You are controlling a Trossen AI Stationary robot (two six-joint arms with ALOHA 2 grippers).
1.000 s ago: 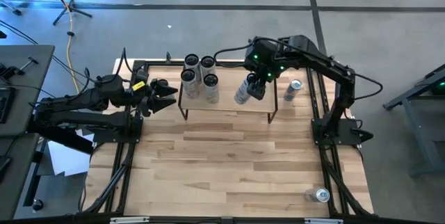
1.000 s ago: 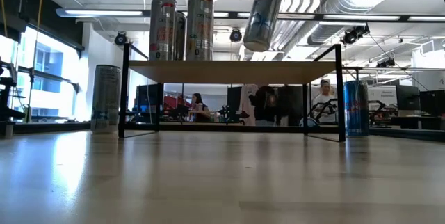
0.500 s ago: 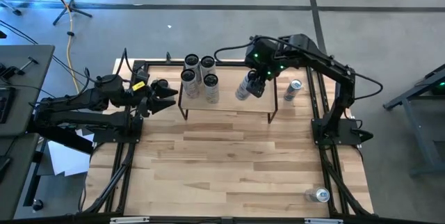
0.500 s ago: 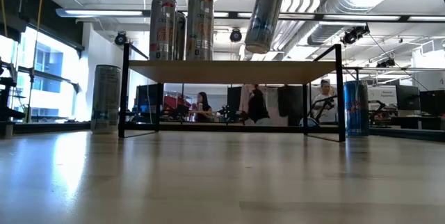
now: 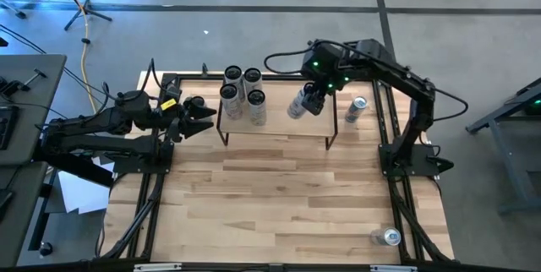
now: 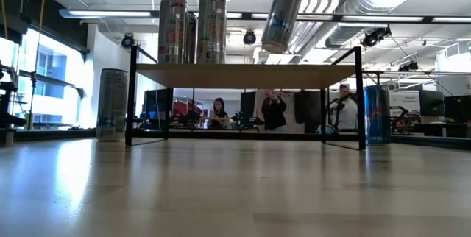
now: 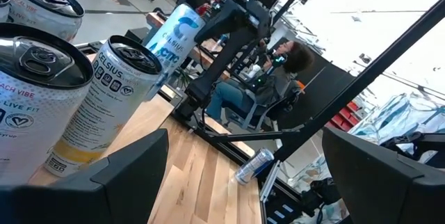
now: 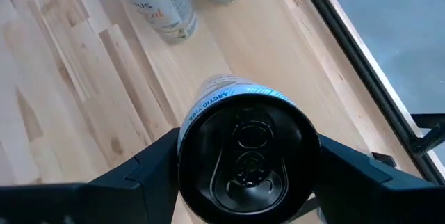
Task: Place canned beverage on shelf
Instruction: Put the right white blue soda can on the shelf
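The shelf [image 5: 279, 128] stands at the table's far side, its light wood top [image 6: 246, 75] on thin black legs. Several cans [image 5: 243, 90] stand upright on its left half [image 6: 193, 27]. My right gripper [image 5: 309, 101] is shut on a silver and blue can [image 6: 282, 15] above the right half of the shelf top. My left gripper [image 5: 201, 115] hovers open, level with the shelf's left end, with nothing between its fingers [image 7: 132, 175]. My right gripper pinches the can between its two fingers [image 8: 149, 165] at the upper end, just under the top rim [image 8: 183, 156]. The fingers come from above, slanting down. The can hangs tilted below them, its bottom end [image 6: 274, 46] clear of the shelf top.
A dark can [image 6: 112, 104] stands on the table left of the shelf, close to my left gripper. A blue can [image 6: 377, 115] [image 5: 357, 110] stands right of the shelf. Another can [image 5: 387, 236] stands near the front right corner. People move in the room behind.
My right gripper has turned a little. The held can has shifted slightly toward the table's far edge. It stays tilted above the shelf top.
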